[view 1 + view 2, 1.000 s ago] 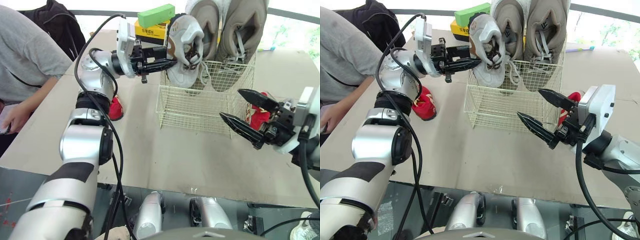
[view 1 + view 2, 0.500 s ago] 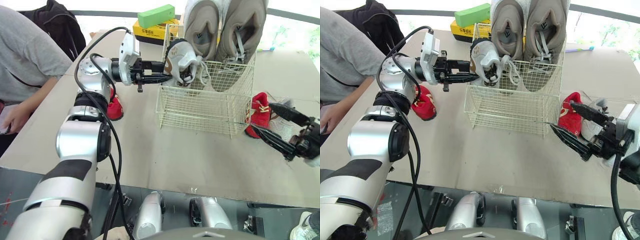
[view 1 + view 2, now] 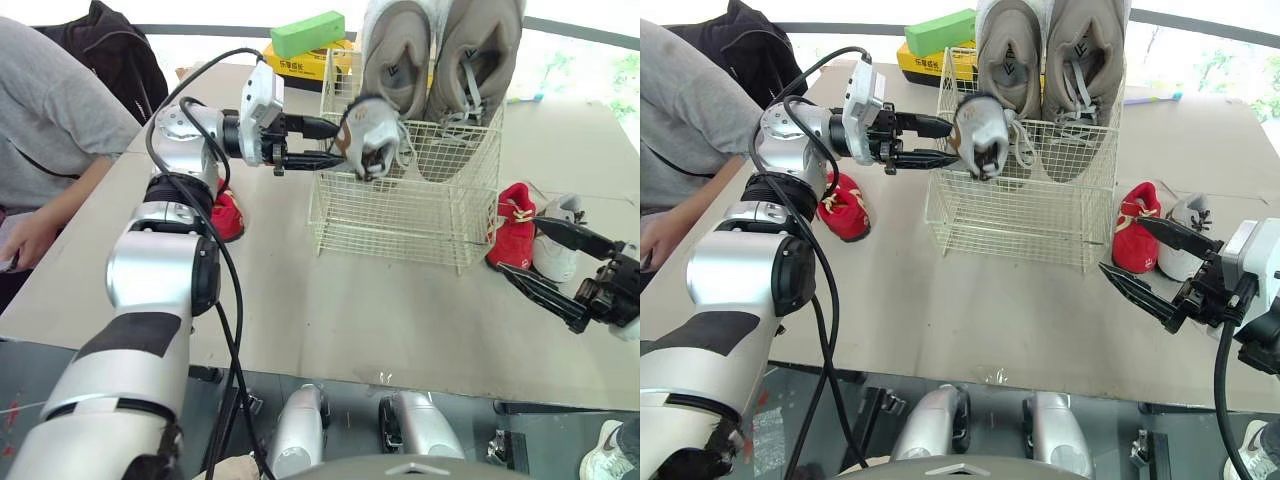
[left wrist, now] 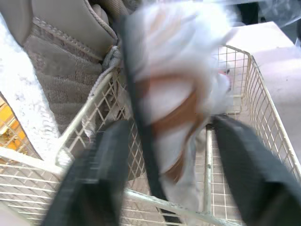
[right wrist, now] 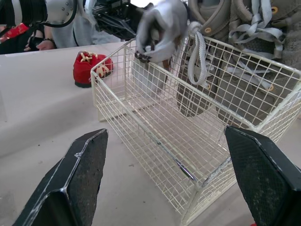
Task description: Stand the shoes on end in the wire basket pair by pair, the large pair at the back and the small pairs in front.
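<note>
Placing step: white shoe enters the front of the basket, left tool spread wide around it. Next, right tool, wide and empty, should grip the white shoe right of it.

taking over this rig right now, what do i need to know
Left end effector: open at the small white shoe, over the wire basket's front left corner.
Right end effector: open, empty, by a red shoe and white shoe right of the basket.
Done: large pair on end at the back.
Left: seat that small white shoe, add its mate, then the red pair; the other red shoe lies left of the basket.
</note>
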Robot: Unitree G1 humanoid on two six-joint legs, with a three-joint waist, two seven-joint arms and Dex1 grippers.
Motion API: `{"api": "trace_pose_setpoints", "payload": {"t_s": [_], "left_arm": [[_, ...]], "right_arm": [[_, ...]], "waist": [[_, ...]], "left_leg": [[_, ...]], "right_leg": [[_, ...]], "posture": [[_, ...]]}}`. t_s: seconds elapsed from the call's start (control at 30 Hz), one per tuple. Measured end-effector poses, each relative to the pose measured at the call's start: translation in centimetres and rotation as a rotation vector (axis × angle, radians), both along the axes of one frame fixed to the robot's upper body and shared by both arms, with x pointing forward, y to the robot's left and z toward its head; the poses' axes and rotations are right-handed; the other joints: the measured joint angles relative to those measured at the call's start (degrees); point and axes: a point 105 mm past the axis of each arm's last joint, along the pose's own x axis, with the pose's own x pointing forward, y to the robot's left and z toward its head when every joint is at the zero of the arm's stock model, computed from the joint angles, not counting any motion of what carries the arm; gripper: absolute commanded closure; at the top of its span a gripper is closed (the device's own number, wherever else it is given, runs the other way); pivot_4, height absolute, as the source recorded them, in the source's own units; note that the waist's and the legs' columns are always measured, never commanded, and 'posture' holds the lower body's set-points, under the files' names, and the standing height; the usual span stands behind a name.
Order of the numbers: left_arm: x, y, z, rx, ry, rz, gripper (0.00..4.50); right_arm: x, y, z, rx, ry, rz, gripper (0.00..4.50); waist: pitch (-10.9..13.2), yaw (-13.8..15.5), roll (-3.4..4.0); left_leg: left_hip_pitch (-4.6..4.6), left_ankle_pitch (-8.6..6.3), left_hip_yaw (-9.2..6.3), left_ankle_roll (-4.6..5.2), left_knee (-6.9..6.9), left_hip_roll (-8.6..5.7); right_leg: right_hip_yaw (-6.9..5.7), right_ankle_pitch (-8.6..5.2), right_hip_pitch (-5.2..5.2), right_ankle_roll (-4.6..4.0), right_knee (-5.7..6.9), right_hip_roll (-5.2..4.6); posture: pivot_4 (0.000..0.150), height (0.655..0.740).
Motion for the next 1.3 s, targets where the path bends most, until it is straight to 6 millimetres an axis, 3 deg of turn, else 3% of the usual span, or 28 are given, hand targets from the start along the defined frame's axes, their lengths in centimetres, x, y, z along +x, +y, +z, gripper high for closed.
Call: {"api": "trace_pose_setpoints", "payload": {"t_s": [0.23, 0.33, 0.5, 0.7, 0.8, 0.97, 1.3], "left_arm": [[-0.4, 2.4, 1.6, -0.043, -0.005, 0.050, 0.16], [-1.1, 2.0, 2.2, -0.098, -0.008, 0.004, 0.16], [-3.1, 1.3, 0.9, -0.160, 0.075, -0.077, 0.16], [-9.6, -2.8, 0.3, -0.310, 0.260, -0.247, 0.16], [-12.5, -4.6, -1.7, -0.313, 0.328, -0.247, 0.16], [-14.6, -7.3, -3.3, -0.343, 0.388, -0.206, 0.16], [-16.2, -7.0, -4.8, -0.255, 0.389, -0.175, 0.16]], "right_arm": [[0.5, 0.3, -0.5, 0.007, 0.015, -0.011, 0.72], [1.5, 0.1, -0.4, 0.008, 0.006, -0.047, 0.72], [2.7, -0.2, -0.1, 0.020, 0.008, -0.098, 0.72], [6.2, -5.4, -0.4, -0.030, 0.131, -0.409, 0.72], [8.0, -8.0, -1.1, 0.023, 0.251, -0.525, 0.72], [10.8, -11.0, -2.7, -0.084, 0.424, -0.671, 0.72], [13.1, -14.7, -5.9, -0.041, 0.691, -0.665, 0.72]], "waist": [[0.00, 0.11, 0.00], [0.00, 0.25, 0.00], [0.00, 0.00, 0.01], [0.00, 0.12, 0.01], [-0.10, -0.07, 0.20], [-0.07, 0.03, 0.24], [-0.08, 0.08, 0.28]], "left_leg": [[-0.02, 0.00, 0.00, 0.00, 0.11, 0.03], [-0.04, 0.00, 0.01, 0.00, 0.28, 0.08], [-0.03, 0.01, 0.04, -0.01, 0.36, 0.26], [0.14, 0.07, 0.10, -0.12, 0.42, 0.39], [0.28, 0.02, 0.21, -0.03, 0.40, 0.37], [0.28, 0.01, 0.23, -0.01, 0.42, 0.31], [0.26, 0.00, 0.24, 0.01, 0.40, 0.04]], "right_leg": [[0.01, 0.01, -0.01, -0.03, 0.09, -0.01], [0.08, 0.04, 0.00, -0.08, 0.25, -0.07], [0.27, 0.03, -0.03, -0.08, 0.42, -0.06], [0.35, 0.02, 0.00, -0.07, 0.62, -0.05], [0.50, 0.02, 0.08, -0.07, 0.64, -0.05], [0.54, 0.03, 0.06, -0.07, 0.63, 0.02], [0.61, 0.03, 0.03, -0.08, 0.58, 0.00]], "posture": [[0.150, 0.7400], [0.150, 0.7400], [0.150, 0.7400], [0.150, 0.7400], [0.150, 0.7400], [0.150, 0.7400], [0.150, 0.7400]]}}
